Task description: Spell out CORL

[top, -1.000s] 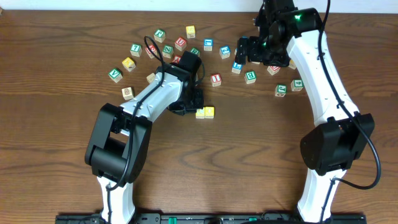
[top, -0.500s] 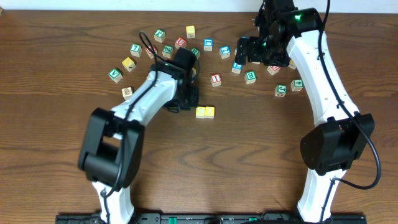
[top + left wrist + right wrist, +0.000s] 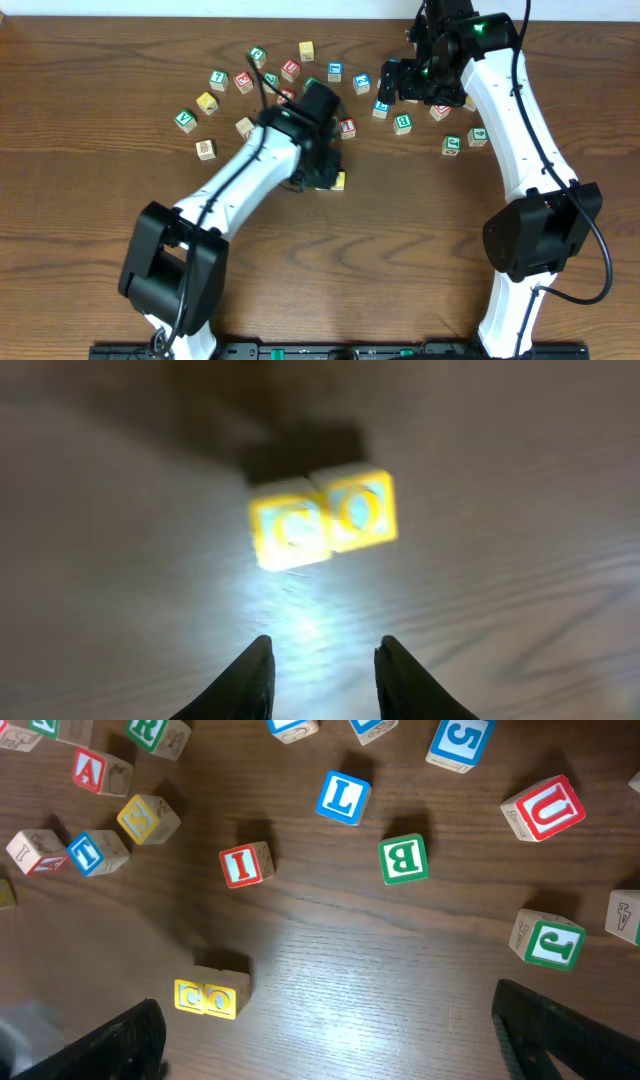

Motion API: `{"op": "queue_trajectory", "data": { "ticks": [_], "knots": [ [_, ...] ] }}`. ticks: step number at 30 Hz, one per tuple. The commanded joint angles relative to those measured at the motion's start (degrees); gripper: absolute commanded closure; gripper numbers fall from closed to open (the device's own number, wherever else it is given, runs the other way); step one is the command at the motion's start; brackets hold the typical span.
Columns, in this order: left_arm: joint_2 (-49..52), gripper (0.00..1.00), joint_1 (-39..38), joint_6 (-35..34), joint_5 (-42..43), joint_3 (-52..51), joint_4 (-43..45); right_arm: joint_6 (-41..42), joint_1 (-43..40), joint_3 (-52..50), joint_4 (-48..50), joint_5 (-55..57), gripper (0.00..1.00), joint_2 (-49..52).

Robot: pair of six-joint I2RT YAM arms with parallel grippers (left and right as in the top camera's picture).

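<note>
C cube (image 3: 290, 532) beside O cube (image 3: 358, 508), left gripper (image 3: 325, 650) now overhead, jaws apart

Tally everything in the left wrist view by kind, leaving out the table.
Yellow cubes: 2
Gripper fingers: 2
Total: 4
</note>
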Motion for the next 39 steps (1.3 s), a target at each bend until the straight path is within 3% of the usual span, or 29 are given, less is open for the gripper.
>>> {"op": "queue_trajectory", "data": {
  "ticks": [1,8,39],
  "knots": [
    [0.63,0.67,-1.53,-5.46,-4.31,-1.33,-0.07,-0.63,0.39,1.46,-0.07,0.63,0.01,0.42],
    [2.49,0.67,-3.17,-10.64,-4.76,-1.4,0.11,-1.64,0.37,1.46,-0.15,0.85,0.01,0.42],
    [9.7,0.67,-4.81,-12.33,-5.62,-1.4,4.7,0.46,-6.78,1.46,-2.62,0.87,0.01,0.42]
  ]
}}
